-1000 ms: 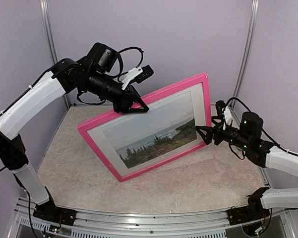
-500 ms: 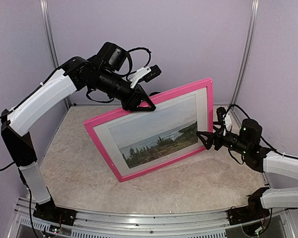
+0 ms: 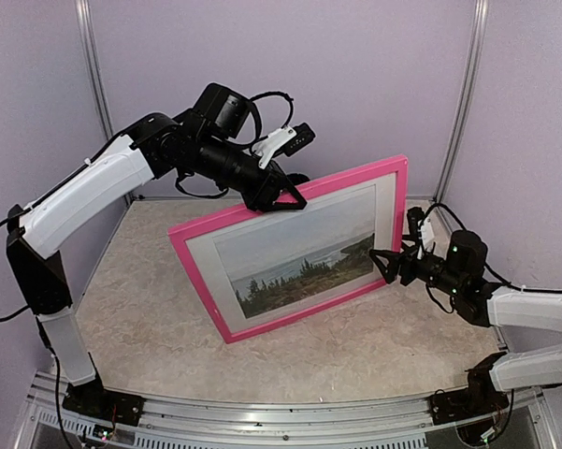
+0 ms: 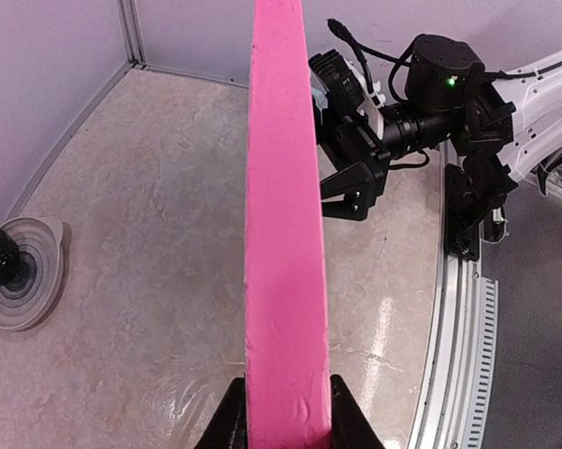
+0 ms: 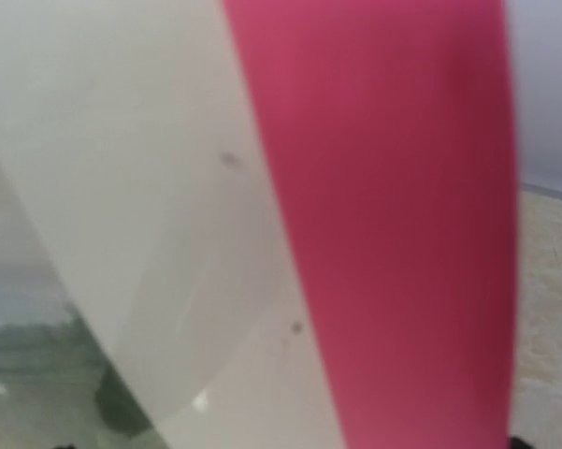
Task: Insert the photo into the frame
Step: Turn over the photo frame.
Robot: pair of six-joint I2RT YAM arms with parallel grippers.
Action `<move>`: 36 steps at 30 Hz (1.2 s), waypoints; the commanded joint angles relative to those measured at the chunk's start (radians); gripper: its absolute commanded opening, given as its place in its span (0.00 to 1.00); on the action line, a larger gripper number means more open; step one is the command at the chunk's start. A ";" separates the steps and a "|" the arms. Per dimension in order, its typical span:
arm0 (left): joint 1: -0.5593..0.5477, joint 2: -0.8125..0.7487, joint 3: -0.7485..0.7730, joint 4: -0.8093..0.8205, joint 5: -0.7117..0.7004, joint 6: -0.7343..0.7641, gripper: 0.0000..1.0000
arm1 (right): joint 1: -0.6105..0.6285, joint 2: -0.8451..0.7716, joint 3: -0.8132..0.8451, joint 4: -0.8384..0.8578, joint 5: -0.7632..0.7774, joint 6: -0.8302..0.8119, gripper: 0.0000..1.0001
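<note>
The frame, bright pink, stands tilted on its lower corner on the table, front toward the camera. Inside it sit a white mat and the photo of trees, water and sky. My left gripper is shut on the frame's top rim; in the left wrist view its black fingers pinch the pink edge from both sides. My right gripper is open, its fingers spread on both sides of the frame's lower right edge. The right wrist view shows only a blurred pink rim, the mat and a bit of the photo.
The table is a beige marbled surface enclosed by lilac walls. A black post on a round grey base stands on the frame's far side near the back wall. A metal rail runs along the near table edge by the arm bases.
My left arm has carried the frame to the right, still gripping its top rim. The right gripper has stayed at the frame's right edge, sinking slightly.
</note>
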State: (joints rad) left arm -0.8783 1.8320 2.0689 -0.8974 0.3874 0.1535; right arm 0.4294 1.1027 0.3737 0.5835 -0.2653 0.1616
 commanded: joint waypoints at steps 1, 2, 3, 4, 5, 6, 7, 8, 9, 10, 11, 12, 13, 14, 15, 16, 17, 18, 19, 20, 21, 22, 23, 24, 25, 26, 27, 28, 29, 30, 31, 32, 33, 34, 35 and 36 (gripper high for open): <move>-0.037 0.129 -0.073 0.130 -0.030 -0.129 0.06 | 0.022 0.030 -0.030 -0.033 -0.128 0.042 0.95; -0.040 0.135 -0.067 0.134 -0.031 -0.137 0.05 | 0.022 0.032 -0.031 -0.032 -0.127 0.042 0.95; -0.043 0.139 -0.057 0.136 -0.035 -0.145 0.04 | 0.022 0.034 -0.033 -0.030 -0.122 0.041 0.95; -0.044 0.148 -0.050 0.139 -0.042 -0.148 0.04 | 0.022 0.036 -0.032 -0.034 -0.118 0.040 0.95; -0.046 0.153 -0.045 0.142 -0.051 -0.150 0.04 | 0.022 0.039 -0.031 -0.038 -0.114 0.038 0.95; -0.047 0.155 -0.043 0.146 -0.061 -0.149 0.03 | 0.022 0.043 -0.029 -0.042 -0.110 0.036 0.95; -0.049 0.159 -0.041 0.149 -0.074 -0.162 0.03 | 0.022 0.046 -0.028 -0.045 -0.108 0.033 0.95; -0.050 0.161 -0.041 0.152 -0.088 -0.177 0.03 | 0.022 0.051 -0.027 -0.049 -0.108 0.031 0.95; -0.050 0.163 -0.040 0.157 -0.097 -0.180 0.03 | 0.022 0.054 -0.027 -0.050 -0.106 0.030 0.95; -0.049 0.168 -0.040 0.161 -0.103 -0.185 0.02 | 0.022 0.058 -0.028 -0.051 -0.108 0.030 0.95; -0.047 0.169 -0.040 0.164 -0.104 -0.189 0.02 | 0.022 0.061 -0.029 -0.049 -0.110 0.029 0.94; -0.047 0.172 -0.041 0.167 -0.103 -0.192 0.02 | 0.022 0.063 -0.031 -0.046 -0.113 0.031 0.94; -0.049 0.174 -0.040 0.167 -0.101 -0.192 0.02 | 0.022 0.063 -0.035 -0.041 -0.117 0.033 0.94; -0.050 0.179 -0.041 0.167 -0.101 -0.191 0.02 | 0.022 0.067 -0.039 -0.032 -0.123 0.034 0.94; -0.050 0.182 -0.040 0.165 -0.100 -0.187 0.02 | 0.022 0.071 -0.044 -0.023 -0.131 0.038 0.94; -0.049 0.186 -0.040 0.162 -0.098 -0.183 0.02 | 0.022 0.075 -0.047 -0.014 -0.143 0.042 0.94; -0.048 0.191 -0.039 0.159 -0.098 -0.177 0.02 | 0.022 0.080 -0.052 -0.005 -0.154 0.048 0.93; -0.046 0.194 -0.038 0.156 -0.098 -0.173 0.02 | 0.022 0.086 -0.054 0.003 -0.168 0.054 0.92; -0.041 0.198 -0.037 0.153 -0.100 -0.171 0.02 | 0.022 0.095 -0.057 0.011 -0.189 0.061 0.91; -0.037 0.202 -0.035 0.148 -0.102 -0.170 0.02 | 0.022 0.100 -0.059 0.015 -0.206 0.066 0.90; -0.030 0.205 -0.035 0.145 -0.106 -0.170 0.02 | 0.022 0.103 -0.060 0.016 -0.221 0.069 0.89; -0.024 0.207 -0.034 0.142 -0.111 -0.170 0.02 | 0.022 0.104 -0.063 0.016 -0.237 0.074 0.89; -0.018 0.207 -0.036 0.142 -0.118 -0.169 0.02 | 0.022 0.105 -0.067 0.017 -0.248 0.078 0.88; -0.011 0.205 -0.036 0.139 -0.123 -0.166 0.02 | 0.022 0.102 -0.070 0.018 -0.258 0.081 0.88; -0.003 0.205 -0.038 0.138 -0.125 -0.162 0.02 | 0.022 0.100 -0.074 0.017 -0.266 0.084 0.88; 0.004 0.205 -0.038 0.137 -0.129 -0.158 0.02 | 0.022 0.095 -0.078 0.015 -0.270 0.085 0.88; 0.011 0.204 -0.040 0.134 -0.133 -0.157 0.02 | 0.022 0.091 -0.082 0.015 -0.273 0.086 0.88; 0.019 0.206 -0.041 0.130 -0.141 -0.157 0.02 | 0.022 0.086 -0.089 0.014 -0.274 0.089 0.88; 0.025 0.208 -0.041 0.126 -0.148 -0.132 0.02 | 0.022 0.083 -0.094 0.013 -0.276 0.090 0.88; 0.032 0.211 -0.041 0.124 -0.150 -0.121 0.02 | 0.022 0.080 -0.098 0.013 -0.275 0.091 0.88; 0.038 0.215 -0.041 0.123 -0.148 -0.111 0.01 | 0.022 0.080 -0.101 0.013 -0.274 0.091 0.88; 0.046 0.218 -0.040 0.123 -0.144 -0.105 0.01 | 0.022 0.081 -0.103 0.013 -0.275 0.093 0.88; 0.055 0.222 -0.039 0.124 -0.136 -0.097 0.01 | 0.022 0.084 -0.103 0.013 -0.276 0.094 0.88; 0.064 0.227 -0.038 0.124 -0.125 -0.094 0.01 | 0.022 0.085 -0.104 0.012 -0.279 0.095 0.87; 0.073 0.234 -0.038 0.127 -0.117 -0.091 0.01 | 0.022 0.087 -0.104 0.010 -0.282 0.097 0.87; 0.086 0.240 -0.036 0.131 -0.113 -0.090 0.01 | 0.022 0.089 -0.102 0.006 -0.283 0.099 0.87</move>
State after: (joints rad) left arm -0.8360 1.9282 2.0964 -0.8619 0.4244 0.0490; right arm 0.4152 1.1995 0.2958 0.6128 -0.3206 0.2260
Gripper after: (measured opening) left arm 0.206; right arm 0.877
